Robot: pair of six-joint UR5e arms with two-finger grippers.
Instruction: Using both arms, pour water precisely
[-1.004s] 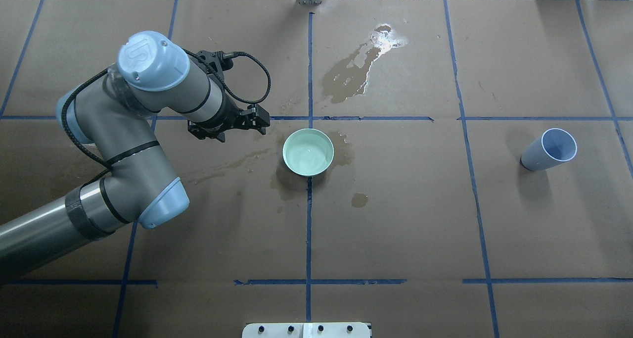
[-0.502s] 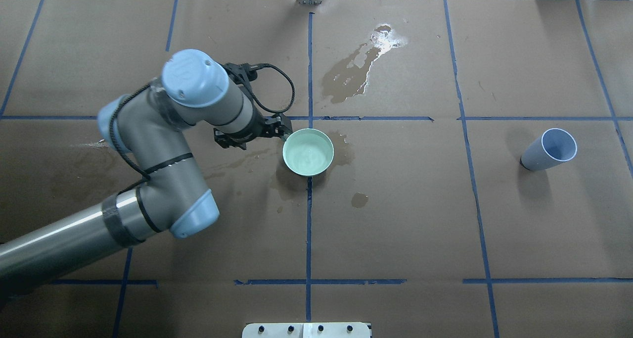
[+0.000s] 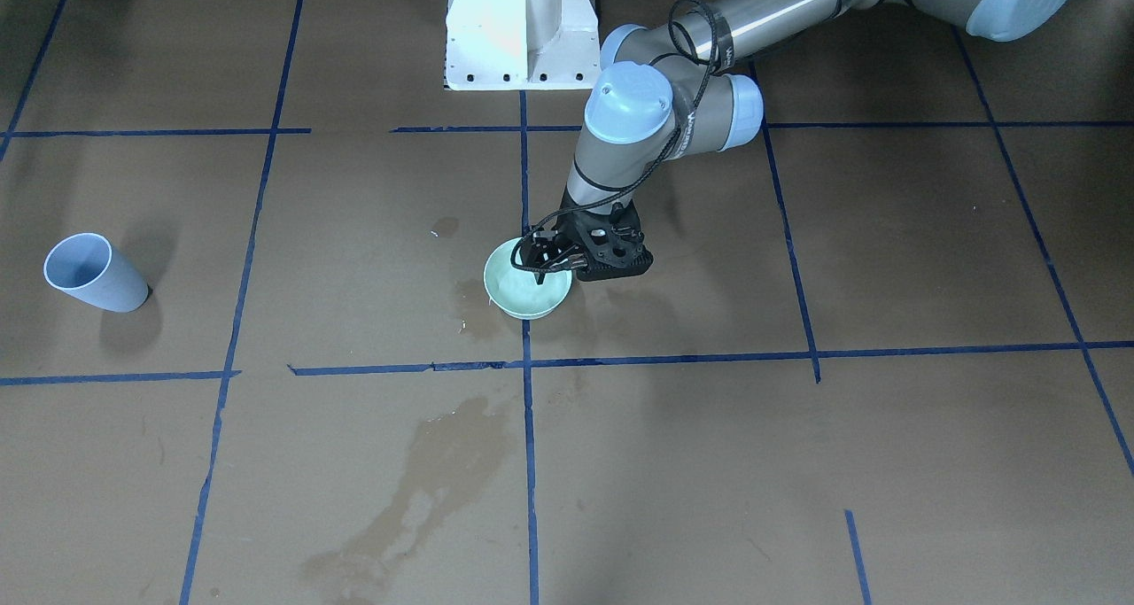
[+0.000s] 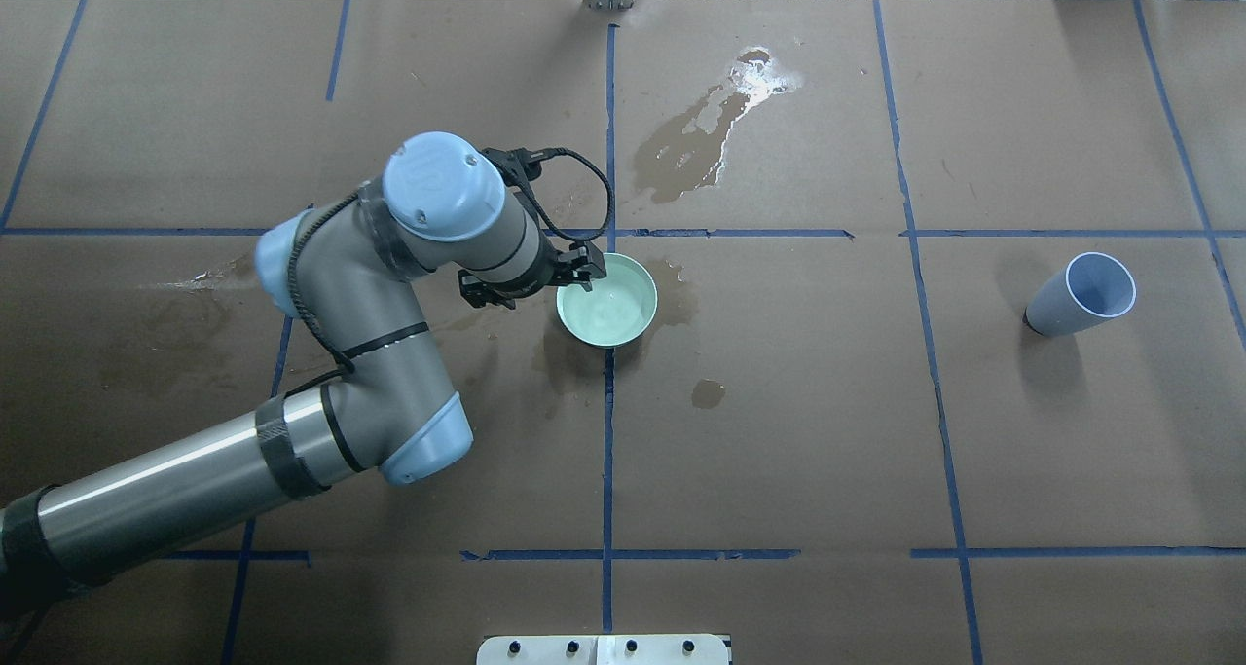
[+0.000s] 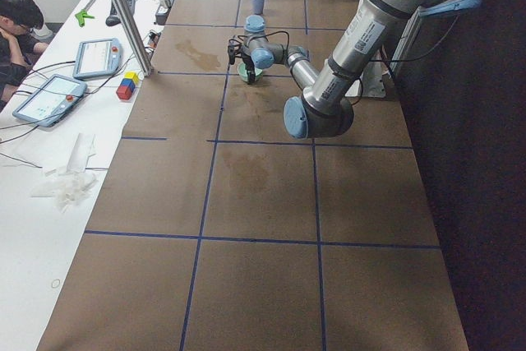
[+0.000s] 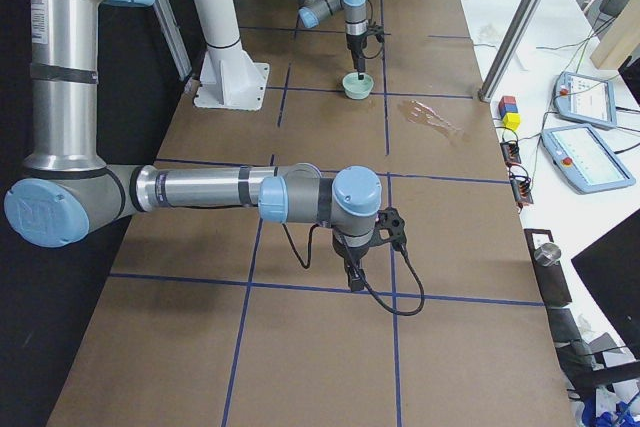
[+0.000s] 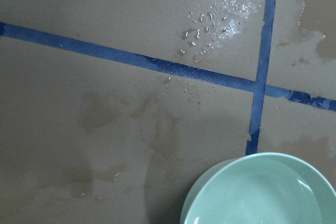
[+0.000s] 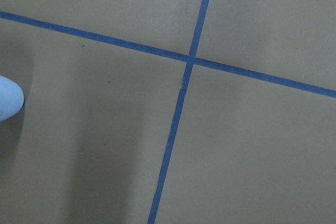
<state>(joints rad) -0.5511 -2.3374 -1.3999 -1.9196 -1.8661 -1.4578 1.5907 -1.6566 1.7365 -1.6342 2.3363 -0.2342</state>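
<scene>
The left gripper (image 4: 582,268) is at the rim of the pale-green round bowl (image 4: 608,342); whether it is clamped or released cannot be told. A shallow rim pinch may tilt the bowl and spill the clear water (image 4: 613,305).

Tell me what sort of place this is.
Probably a robotics lab: a brown-papered table gridded with blue tape, the left arm at a green bowl, and teach pendants on a side bench.

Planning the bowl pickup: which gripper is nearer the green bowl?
Left. The left gripper is at the green bowl's rim; the right gripper hangs far off on the robot's right.
</scene>
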